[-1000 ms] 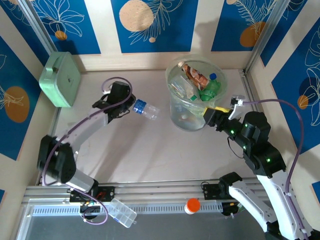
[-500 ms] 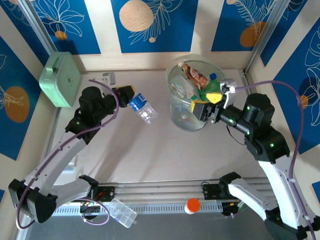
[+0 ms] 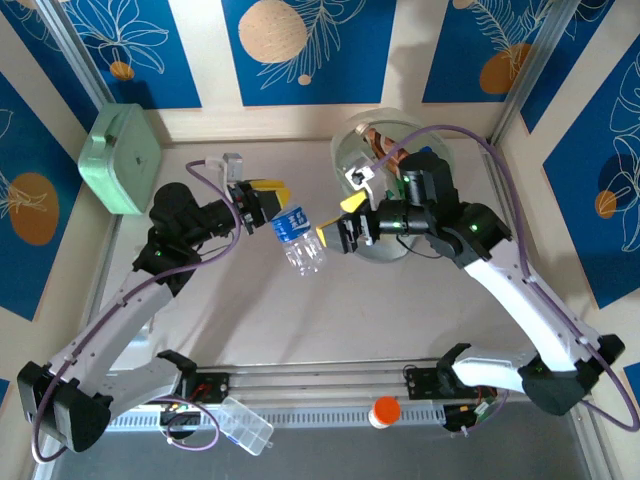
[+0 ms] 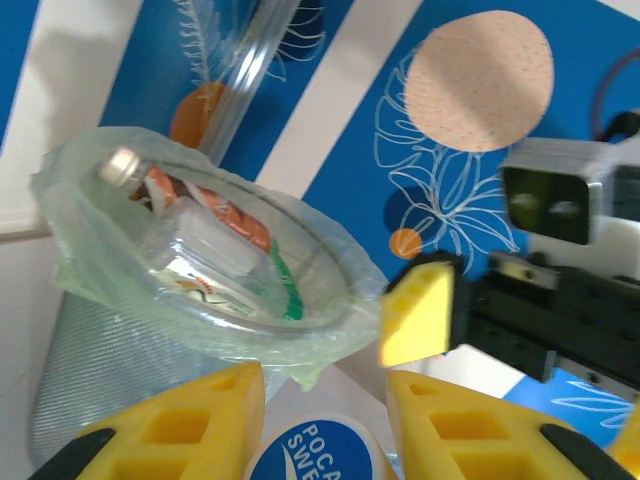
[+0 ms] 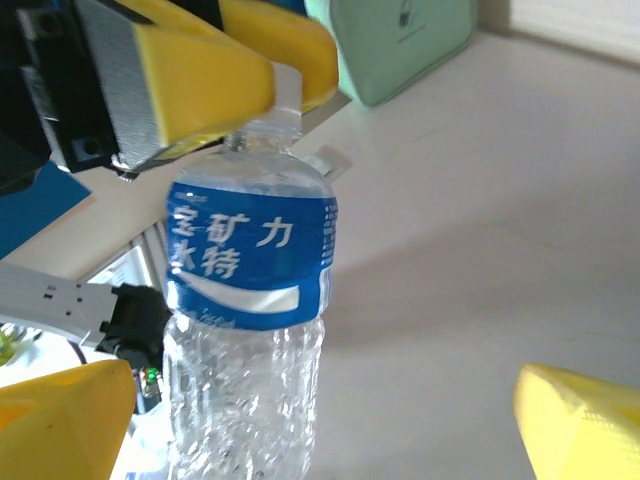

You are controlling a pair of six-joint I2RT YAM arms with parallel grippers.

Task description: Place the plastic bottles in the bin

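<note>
A blue-labelled clear bottle point(image 3: 298, 240) is held over the pale table point(image 3: 300, 320), pinched at its neck by the left gripper point(image 3: 272, 200); the right gripper point(image 3: 337, 220) is spread wide beside it (bin point(image 3: 343, 150) just behind, blue leaf-patterned walls point(image 3: 320, 60) around).

It looked like a robot test lab, because a left arm point(image 3: 120, 310) and a right arm point(image 3: 525, 295) were bolted to a metal rail point(image 3: 320, 385) at the edge of a plain white table point(image 3: 250, 320) closed in by walls point(image 3: 300, 45) with blue leaf pictures.
</note>
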